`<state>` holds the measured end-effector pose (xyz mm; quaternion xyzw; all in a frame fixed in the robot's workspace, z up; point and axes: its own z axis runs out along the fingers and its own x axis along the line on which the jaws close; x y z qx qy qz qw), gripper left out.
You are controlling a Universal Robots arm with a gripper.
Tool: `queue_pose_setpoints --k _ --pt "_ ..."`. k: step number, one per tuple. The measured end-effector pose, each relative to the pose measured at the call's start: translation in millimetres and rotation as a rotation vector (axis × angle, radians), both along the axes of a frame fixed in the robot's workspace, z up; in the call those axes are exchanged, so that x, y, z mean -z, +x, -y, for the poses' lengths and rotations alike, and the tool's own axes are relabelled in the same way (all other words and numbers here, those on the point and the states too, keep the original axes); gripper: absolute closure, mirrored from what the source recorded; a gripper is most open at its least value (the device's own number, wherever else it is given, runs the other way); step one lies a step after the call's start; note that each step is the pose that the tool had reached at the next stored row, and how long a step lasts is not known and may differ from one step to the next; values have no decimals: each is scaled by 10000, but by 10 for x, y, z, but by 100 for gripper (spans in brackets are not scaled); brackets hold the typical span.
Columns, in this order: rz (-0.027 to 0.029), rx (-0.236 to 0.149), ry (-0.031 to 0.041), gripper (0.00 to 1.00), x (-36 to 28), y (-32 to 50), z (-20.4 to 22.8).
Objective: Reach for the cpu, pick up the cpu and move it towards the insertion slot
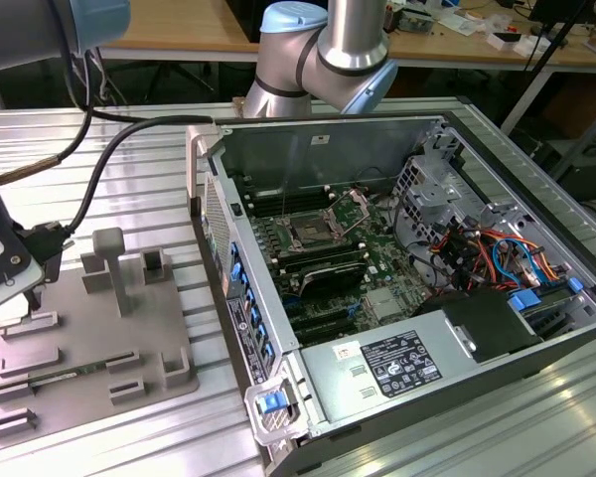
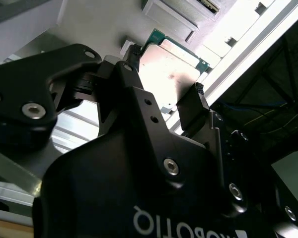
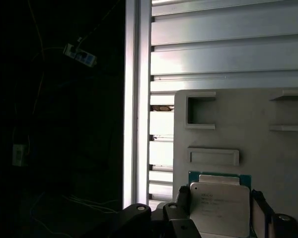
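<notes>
the tool is hanging over the grey tray on the worktop. its fingers are clamping opposite edges of the cpu, which is sitting between them. the insertion slot is lying well apart from the tool, toward the exterior view's right, inside the open computer case.

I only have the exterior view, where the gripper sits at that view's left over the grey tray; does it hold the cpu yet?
Observer: Yes; in both wrist views the cpu sits between the fingers of the gripper, one against each opposite edge.
Operator: Is it lifted off the tray?
Observer: Yes; the first wrist view shows the grey tray below it.
Operator: Which face shows?
Observer: Its silvery metal top, with a green border.
</notes>
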<state>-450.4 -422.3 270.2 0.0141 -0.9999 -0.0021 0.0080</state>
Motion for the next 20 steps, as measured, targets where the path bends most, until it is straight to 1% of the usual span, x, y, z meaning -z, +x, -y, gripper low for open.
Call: queue_pose_setpoints --k 1,3,8,20 --pt "1 0 0 45 -7 0 0" --pt "3 1 2 45 -48 0 0" --pt "4 0 2 45 -88 0 0" --pt "4 0 2 45 -109 0 0"
